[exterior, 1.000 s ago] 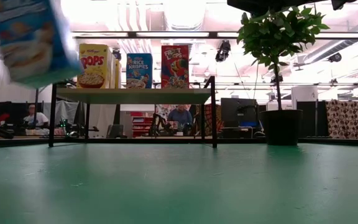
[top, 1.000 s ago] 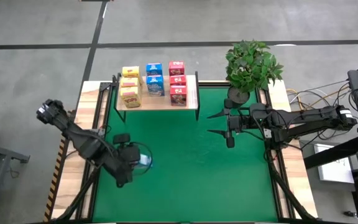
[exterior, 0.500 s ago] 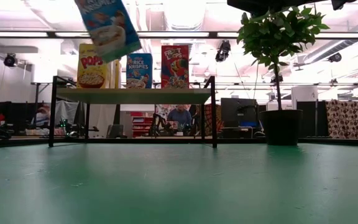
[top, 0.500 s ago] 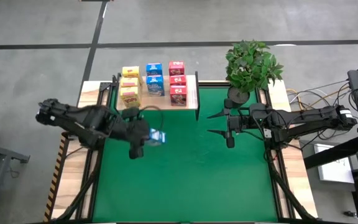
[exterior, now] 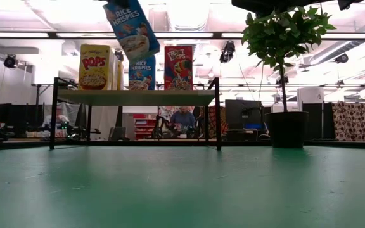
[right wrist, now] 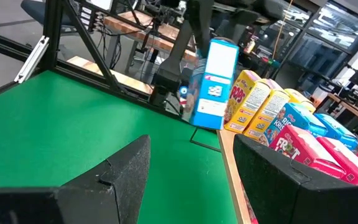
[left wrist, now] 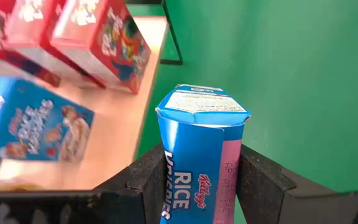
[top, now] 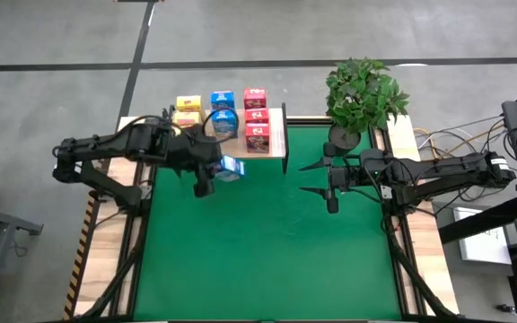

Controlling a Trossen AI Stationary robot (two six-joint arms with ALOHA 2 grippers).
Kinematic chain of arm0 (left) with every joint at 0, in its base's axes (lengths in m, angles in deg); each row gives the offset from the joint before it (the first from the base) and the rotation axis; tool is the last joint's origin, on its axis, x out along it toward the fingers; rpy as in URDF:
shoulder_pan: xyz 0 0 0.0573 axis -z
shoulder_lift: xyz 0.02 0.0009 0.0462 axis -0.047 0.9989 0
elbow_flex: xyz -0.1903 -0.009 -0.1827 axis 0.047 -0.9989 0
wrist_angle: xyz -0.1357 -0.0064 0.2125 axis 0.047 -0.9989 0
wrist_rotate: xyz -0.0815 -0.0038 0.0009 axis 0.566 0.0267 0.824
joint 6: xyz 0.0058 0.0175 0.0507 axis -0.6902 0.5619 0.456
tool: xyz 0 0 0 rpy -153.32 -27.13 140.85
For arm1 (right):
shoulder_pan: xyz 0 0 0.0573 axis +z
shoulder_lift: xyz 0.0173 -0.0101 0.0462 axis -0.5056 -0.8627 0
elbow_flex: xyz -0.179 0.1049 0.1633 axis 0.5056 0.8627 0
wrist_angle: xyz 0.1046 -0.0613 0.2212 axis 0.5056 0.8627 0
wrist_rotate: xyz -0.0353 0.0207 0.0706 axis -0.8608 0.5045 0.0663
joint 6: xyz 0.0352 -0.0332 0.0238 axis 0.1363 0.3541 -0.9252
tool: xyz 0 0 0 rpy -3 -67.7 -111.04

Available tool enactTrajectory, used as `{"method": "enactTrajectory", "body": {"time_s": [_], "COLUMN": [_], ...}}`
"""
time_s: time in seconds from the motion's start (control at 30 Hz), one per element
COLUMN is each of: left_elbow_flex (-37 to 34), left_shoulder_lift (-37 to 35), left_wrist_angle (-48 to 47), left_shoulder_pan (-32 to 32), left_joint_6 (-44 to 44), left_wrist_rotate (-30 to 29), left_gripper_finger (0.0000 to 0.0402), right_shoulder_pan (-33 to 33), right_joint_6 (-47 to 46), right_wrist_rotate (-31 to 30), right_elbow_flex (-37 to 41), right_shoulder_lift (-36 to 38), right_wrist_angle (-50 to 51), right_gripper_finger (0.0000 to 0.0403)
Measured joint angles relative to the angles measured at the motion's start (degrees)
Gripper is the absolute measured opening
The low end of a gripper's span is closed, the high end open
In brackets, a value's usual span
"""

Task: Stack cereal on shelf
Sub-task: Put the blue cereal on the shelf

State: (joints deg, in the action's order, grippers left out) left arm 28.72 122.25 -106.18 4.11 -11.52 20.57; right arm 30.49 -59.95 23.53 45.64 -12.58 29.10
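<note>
The left end effector gripped a blue cereal box in the air, just before the shelf. Eight boxes already stood there; this last one remained. Farther right, the right end effector waited open above the desk.

A blue cardboard Rice Krispies cereal box, its folded top end facing the camera, sits clamped between the left gripper's two dark fingers above the green mat. Just beside it lies the light wooden shelf board, carrying another blue Rice Krispies box and pink-red cereal boxes, with a thin black post at its corner.
</note>
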Motion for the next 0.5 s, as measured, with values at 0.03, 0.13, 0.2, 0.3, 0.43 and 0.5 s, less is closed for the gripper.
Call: {"method": "enactTrajectory", "body": {"time_s": [0.03,0.13,0.2,0.3,0.43,0.5], "left_elbow_flex": [0.5,2.5,4.5,8.2,13.5,16.2], "left_shoulder_lift": [0.2,1.2,2.0,3.7,6.3,7.7], "left_wrist_angle": [0.1,-1.3,-2.5,-6.1,-11.6,-13.6], "left_shoulder_pan": [-0.6,-2.2,-3.4,-5.2,-7.0,-7.8], "left_joint_6": [1.3,5.2,7.2,9.7,12.9,14.7], "left_wrist_rotate": [0.4,0.4,0.4,0.4,0.4,0.4], "left_gripper_finger": [0.0146,0.0146,0.0146,0.0146,0.0146,0.0146], "right_shoulder_pan": [0.0,0.0,0.0,0.0,0.0,0.0], "right_joint_6": [0.0,0.0,-0.4,-0.5,-0.5,-0.5], "right_wrist_rotate": [0.0,0.0,0.0,0.0,0.0,0.0], "right_elbow_flex": [0.0,0.0,0.0,0.0,0.0,0.0], "right_shoulder_lift": [0.0,0.0,0.0,0.0,0.0,0.0], "right_wrist_angle": [0.0,0.0,0.0,0.0,0.0,0.0], "right_gripper_finger": [0.0221,0.0221,0.0221,0.0221,0.0221,0.0221]}}
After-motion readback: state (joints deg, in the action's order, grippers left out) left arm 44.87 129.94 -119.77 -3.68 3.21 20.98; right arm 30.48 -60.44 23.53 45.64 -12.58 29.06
